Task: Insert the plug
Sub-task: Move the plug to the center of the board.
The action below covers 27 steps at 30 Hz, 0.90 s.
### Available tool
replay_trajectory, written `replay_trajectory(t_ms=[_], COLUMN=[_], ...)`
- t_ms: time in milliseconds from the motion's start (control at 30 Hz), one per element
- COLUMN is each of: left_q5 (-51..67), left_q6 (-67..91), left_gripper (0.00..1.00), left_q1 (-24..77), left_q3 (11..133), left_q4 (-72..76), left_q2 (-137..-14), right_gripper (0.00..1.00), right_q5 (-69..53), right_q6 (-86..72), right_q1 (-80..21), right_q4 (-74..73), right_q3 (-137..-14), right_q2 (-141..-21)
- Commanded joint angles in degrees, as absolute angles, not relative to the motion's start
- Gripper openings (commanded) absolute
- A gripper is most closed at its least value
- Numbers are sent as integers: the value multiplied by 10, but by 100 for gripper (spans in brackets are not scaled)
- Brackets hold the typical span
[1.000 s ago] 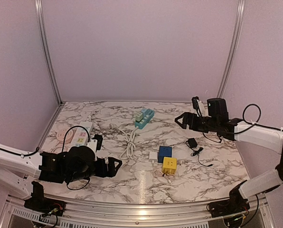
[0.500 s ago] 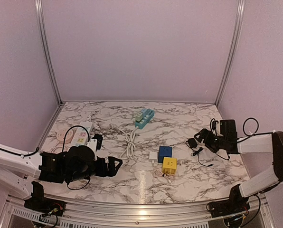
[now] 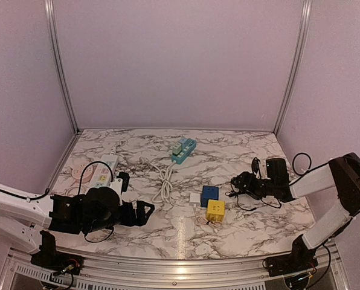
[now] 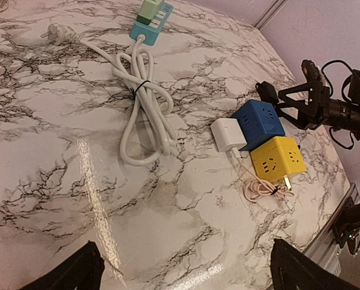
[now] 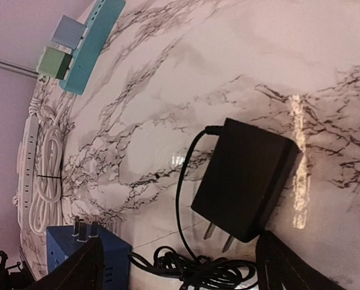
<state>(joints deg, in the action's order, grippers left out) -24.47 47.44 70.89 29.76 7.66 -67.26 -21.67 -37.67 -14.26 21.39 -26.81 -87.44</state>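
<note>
While the top camera looks down, the right gripper (image 3: 239, 183) sits low over the marble table (image 3: 240, 151), just right of the blue cube socket (image 3: 209, 193), and the left gripper (image 3: 145, 211) hovers at the near left. Left wrist view: its fingers are spread wide, and the yellow cube socket (image 4: 278, 163) sits just beside the blue one. Right wrist view: fingers apart, the black plug (image 5: 246, 175) flat on the marble ahead of the gap, unheld, prongs toward the camera.

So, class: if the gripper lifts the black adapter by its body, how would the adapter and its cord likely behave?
The black adapter looks like a rigid, boxy block, so it probably keeps its shape and won't roll. Its thin cord lies in loose coils beside it, so it would likely dangle and drag behind.
</note>
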Motion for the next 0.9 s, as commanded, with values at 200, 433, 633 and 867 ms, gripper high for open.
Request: replay_trajectory(t_ms=[200,433,633,867], left_q5=[-240,-255,-277,-279], left_q6=[471,468,449,440], left_gripper=[99,99,99,99], left_q1=[713,713,712,711], left_q3=[312,309,321,333], left_q4=[99,89,72,65], left_q2=[-699,-685,-676,-681], right_gripper=[77,74,73,78], right_q5=[-202,-171,-153,-40], right_q6=[-471,-498,-501,-417], right_q1=[-281,-374,-429,-422], right_q4=[327,327,299,119], right_q3=[-257,-294,-329,-389], right_q2=[-919,-951,-955,-846])
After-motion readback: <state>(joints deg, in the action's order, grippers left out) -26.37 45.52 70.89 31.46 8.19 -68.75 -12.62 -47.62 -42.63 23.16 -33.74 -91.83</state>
